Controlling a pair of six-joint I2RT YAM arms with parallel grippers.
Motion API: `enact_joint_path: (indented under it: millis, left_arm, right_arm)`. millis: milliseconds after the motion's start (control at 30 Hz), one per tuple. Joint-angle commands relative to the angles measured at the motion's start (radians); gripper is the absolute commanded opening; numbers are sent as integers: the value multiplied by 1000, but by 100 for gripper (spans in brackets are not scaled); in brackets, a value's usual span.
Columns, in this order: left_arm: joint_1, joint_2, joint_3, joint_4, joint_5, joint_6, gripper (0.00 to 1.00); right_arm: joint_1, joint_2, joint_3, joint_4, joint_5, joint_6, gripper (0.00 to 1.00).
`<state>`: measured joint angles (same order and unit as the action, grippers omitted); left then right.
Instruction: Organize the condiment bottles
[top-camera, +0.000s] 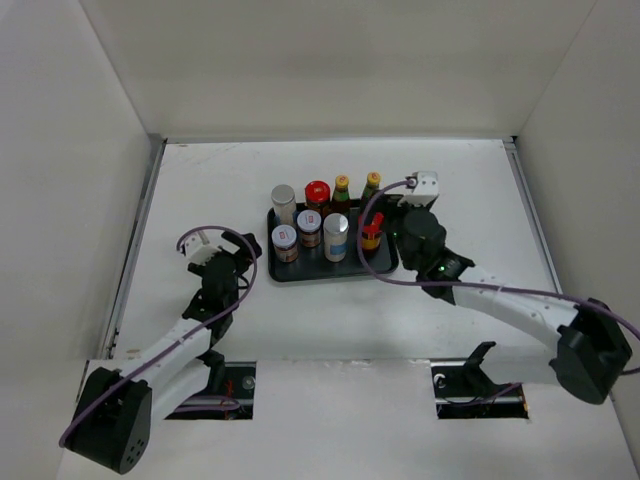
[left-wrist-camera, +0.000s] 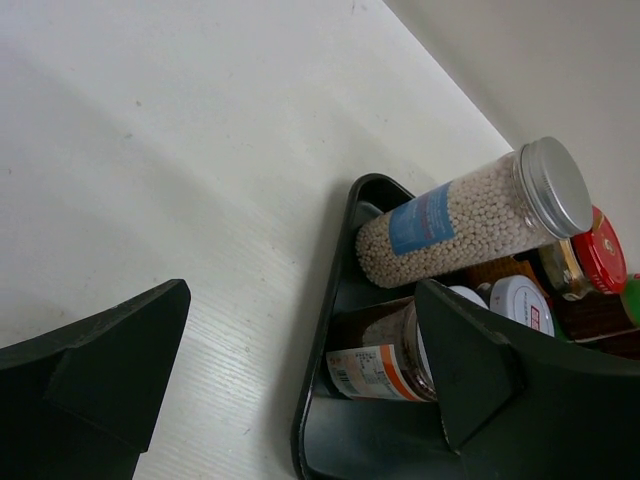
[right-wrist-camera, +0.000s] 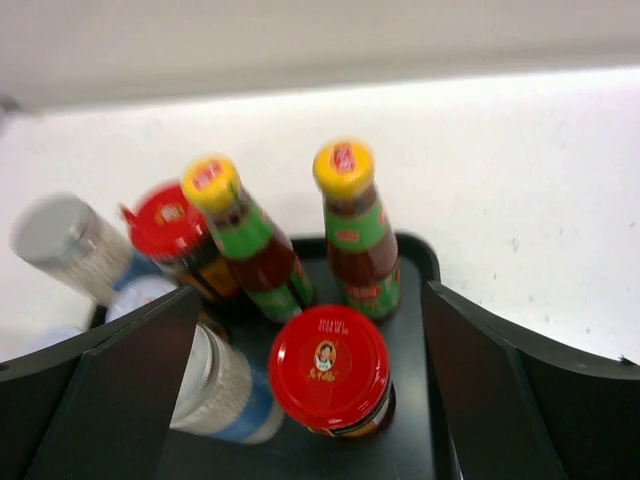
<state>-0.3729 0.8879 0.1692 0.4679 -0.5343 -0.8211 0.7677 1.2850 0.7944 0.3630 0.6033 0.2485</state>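
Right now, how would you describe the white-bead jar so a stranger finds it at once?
Find the black tray on the white table. At its far left corner stands a clear jar with a silver lid. Unlike the red-capped dark jar beside it, it shows small white beads and a blue label.

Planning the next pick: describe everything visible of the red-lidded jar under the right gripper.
The red-lidded jar is short and round, apparently glass with dark contents, its red lid bearing a small portrait logo. It stands upright on the black tray's right side, in front of two yellow-capped bottles. The right gripper is open above it, no contact visible.
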Motion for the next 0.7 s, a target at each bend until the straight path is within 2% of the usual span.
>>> enact_joint_path:
  millis: [0, 67, 100, 133, 200, 233, 267, 333, 367, 567, 667]
  left_arm:
    - [7, -26, 84, -90, -6, -24, 100]
    - [7, -14, 108, -126, -12, -15, 100]
    - [9, -6, 124, -147, -10, -12, 100]
    - [4, -1, 133, -159, -15, -10, 100]
    - [-10, 26, 165, -186, -19, -7, 100]
    - [-16, 42, 188, -202, -20, -1, 100]
    - [-22, 54, 213, -228, -20, 2, 100]
    - [-39, 65, 246, -264, -23, -4, 100]
    - [-50, 65, 256, -267, -32, 2, 100]
    - [-103, 68, 314, -279, -96, 54, 100]
    - [-100, 94, 343, -304, -110, 71, 100]
  right_arm:
    - [-8, -107, -67, 119, 79, 21, 100]
    - [-21, -150, -109, 129, 105, 41, 99]
    - [-31, -170, -130, 131, 116, 58, 86]
    - [-49, -190, -153, 129, 122, 75, 63]
    - [-75, -223, -181, 110, 131, 109, 26]
    - [-89, -251, -194, 87, 133, 141, 20]
    - [-103, -274, -205, 55, 130, 182, 19]
    - [-152, -300, -216, 4, 116, 238, 21]
    - [-178, -309, -224, -10, 112, 256, 25]
    - [-274, -342, -284, -6, 49, 351, 78]
    - [-279, -323, -296, 8, 44, 368, 88]
